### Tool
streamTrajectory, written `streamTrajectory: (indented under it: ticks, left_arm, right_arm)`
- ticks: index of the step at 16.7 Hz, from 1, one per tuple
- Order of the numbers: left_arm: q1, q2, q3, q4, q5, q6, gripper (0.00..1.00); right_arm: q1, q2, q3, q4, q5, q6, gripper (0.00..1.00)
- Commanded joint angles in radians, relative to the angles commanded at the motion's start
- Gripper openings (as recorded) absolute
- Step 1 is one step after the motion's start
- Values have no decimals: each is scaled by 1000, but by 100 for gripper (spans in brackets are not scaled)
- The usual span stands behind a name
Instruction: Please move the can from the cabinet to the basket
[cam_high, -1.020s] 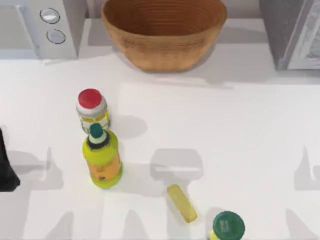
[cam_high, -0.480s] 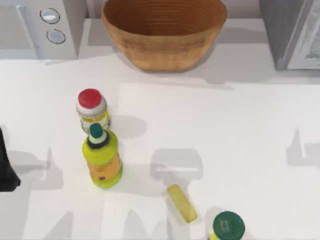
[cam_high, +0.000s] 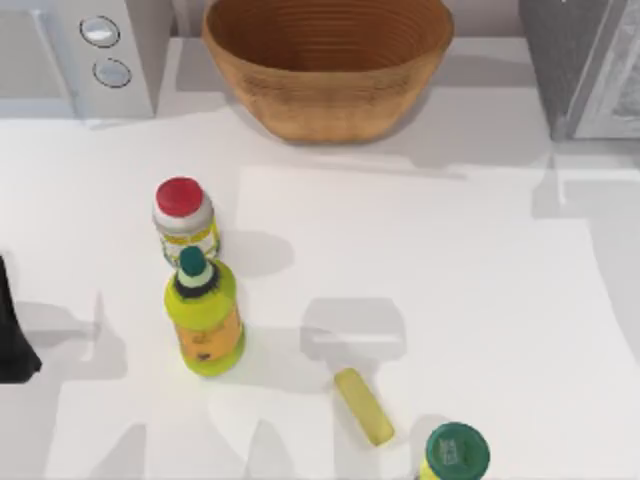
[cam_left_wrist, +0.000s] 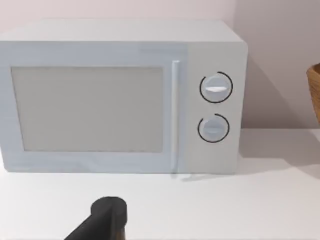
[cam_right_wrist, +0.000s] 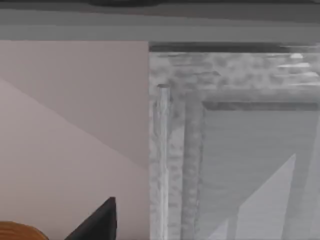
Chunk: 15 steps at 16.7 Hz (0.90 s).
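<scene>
Up close, cabinet (cam_right_wrist: 235, 150) grey and mottled, pale-framed door, basket (cam_high: 328, 62) tan, ribbed

White microwave (cam_high: 75, 55) w/ two round knobs sits at table's (cam_high: 450, 300) far left. Red-capped jar (cam_high: 184, 218) stands just behind green-capped yellow bottle (cam_high: 204, 318). Yellow bar (cam_high: 363, 406) lies flat nr another green-capped bottle (cam_high: 455, 453) at front edge.
</scene>
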Motion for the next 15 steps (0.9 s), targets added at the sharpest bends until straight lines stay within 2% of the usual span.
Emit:
streamTrajectory:
  ticks: [4,8,15]
  left_arm:
    - [0,0,0,0,0,0,100]
    - [0,0,0,0,0,0,100]
    - [0,0,0,0,0,0,100]
  right_arm:
    - [34,250,340,-80,37,3,100]
    - [57,419,573,-131,63,5,100]
    - [64,474,645,-148,71,7,100]
